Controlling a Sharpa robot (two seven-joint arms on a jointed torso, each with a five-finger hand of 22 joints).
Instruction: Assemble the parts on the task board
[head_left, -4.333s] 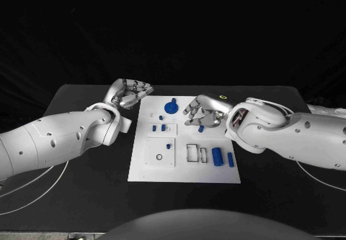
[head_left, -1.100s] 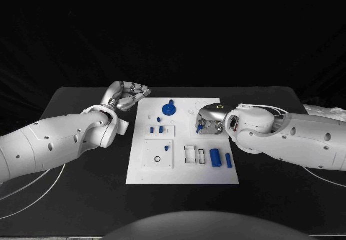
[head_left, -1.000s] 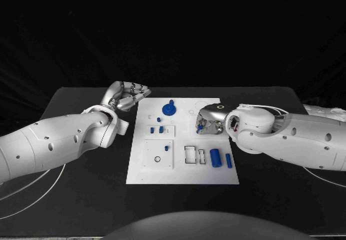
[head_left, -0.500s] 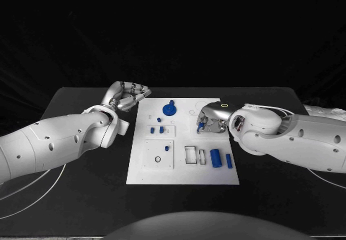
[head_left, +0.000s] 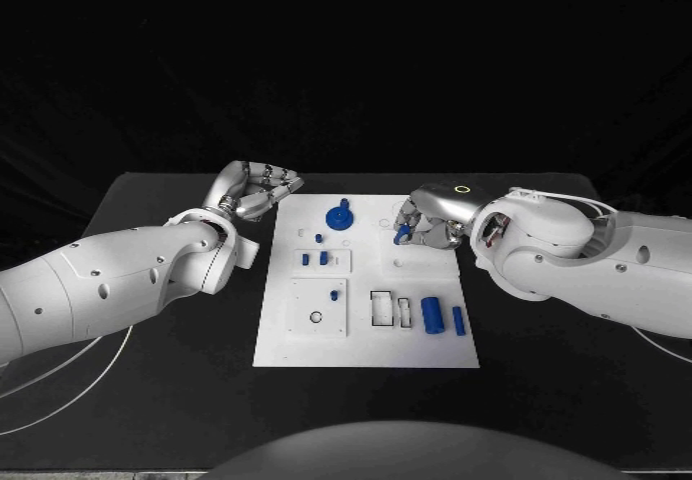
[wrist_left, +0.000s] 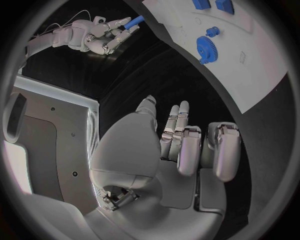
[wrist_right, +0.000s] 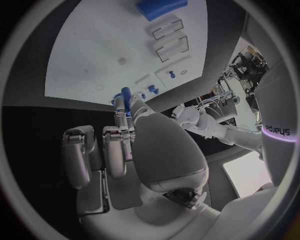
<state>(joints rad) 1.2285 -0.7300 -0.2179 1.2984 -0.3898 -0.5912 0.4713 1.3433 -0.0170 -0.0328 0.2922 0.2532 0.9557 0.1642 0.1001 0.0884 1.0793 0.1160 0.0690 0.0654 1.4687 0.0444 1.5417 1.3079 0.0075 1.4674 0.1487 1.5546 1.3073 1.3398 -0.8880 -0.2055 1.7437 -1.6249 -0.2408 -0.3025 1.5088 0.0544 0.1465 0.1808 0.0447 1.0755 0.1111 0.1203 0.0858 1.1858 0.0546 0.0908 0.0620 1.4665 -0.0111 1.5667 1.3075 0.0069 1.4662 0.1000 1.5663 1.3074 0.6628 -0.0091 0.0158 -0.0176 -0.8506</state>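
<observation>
While lifted for insertion: right hand pinches blue peg over task board.
Left hand: curled closed, empty, parked at board's 10 o'clock (out of the way).

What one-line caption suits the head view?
Right hand holds a small blue part above the white task board; left hand curled beside it.

A black worktop is observed. A white task board is laid flat at its middle, long side running away from the robot. Thin white cables are seen on the worktop's near left corner.
</observation>
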